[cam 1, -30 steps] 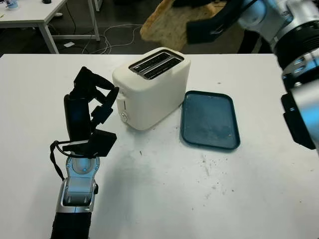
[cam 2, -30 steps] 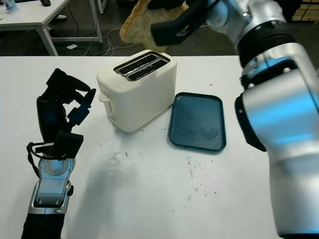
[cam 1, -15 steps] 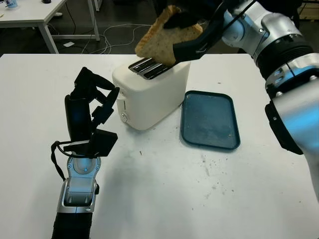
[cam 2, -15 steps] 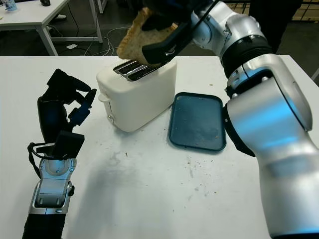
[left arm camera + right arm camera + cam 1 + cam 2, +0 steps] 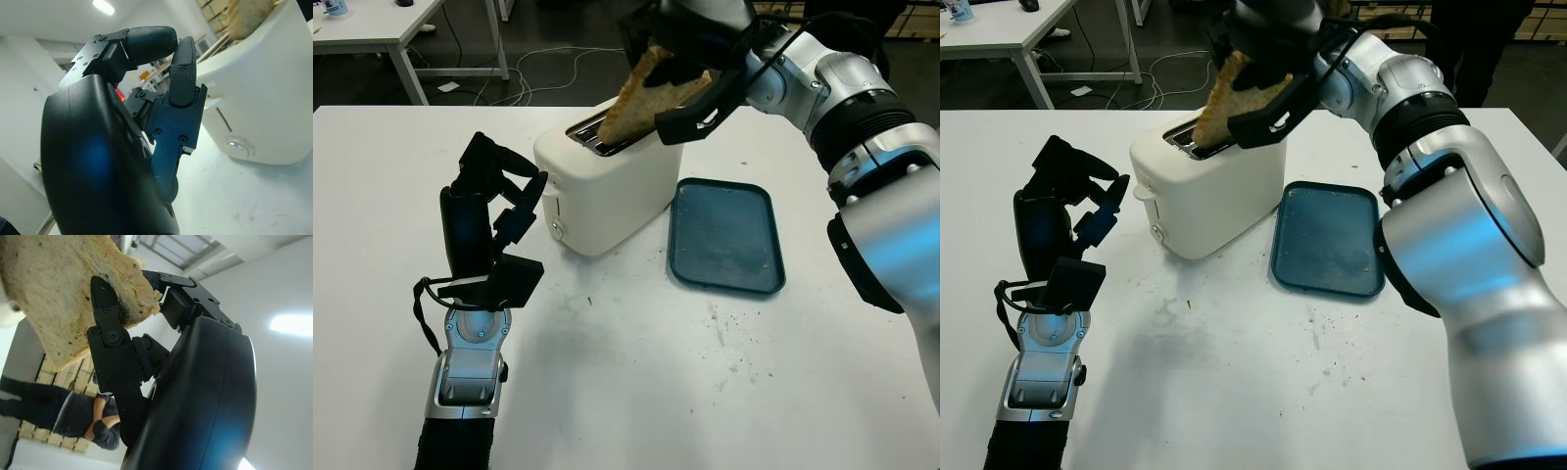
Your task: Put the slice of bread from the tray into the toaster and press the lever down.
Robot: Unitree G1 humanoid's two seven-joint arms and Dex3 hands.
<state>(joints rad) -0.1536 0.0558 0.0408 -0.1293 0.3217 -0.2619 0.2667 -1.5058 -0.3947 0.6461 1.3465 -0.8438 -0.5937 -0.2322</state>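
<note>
My right hand point(image 5: 677, 61) is shut on the slice of bread point(image 5: 641, 96), holding it tilted with its lower corner at the slots of the white toaster point(image 5: 607, 186). In the right wrist view the bread point(image 5: 58, 293) is pinched between the black fingers point(image 5: 110, 340). The toaster's lever point(image 5: 549, 206) is on its left end, facing my left hand point(image 5: 489, 220), which stands upright just left of the toaster with its fingers curled and nothing in them. The blue tray point(image 5: 724, 237) lies bare right of the toaster.
Crumbs are scattered on the white table point(image 5: 705, 392) in front of the tray. A person point(image 5: 58, 416) in dark clothes stands behind the table. Another white table point(image 5: 372, 29) is at the far left, with cables on the floor.
My right hand has brought the bread down and turned it more upright, from above and behind the toaster to its slots. The left hand has not moved.
</note>
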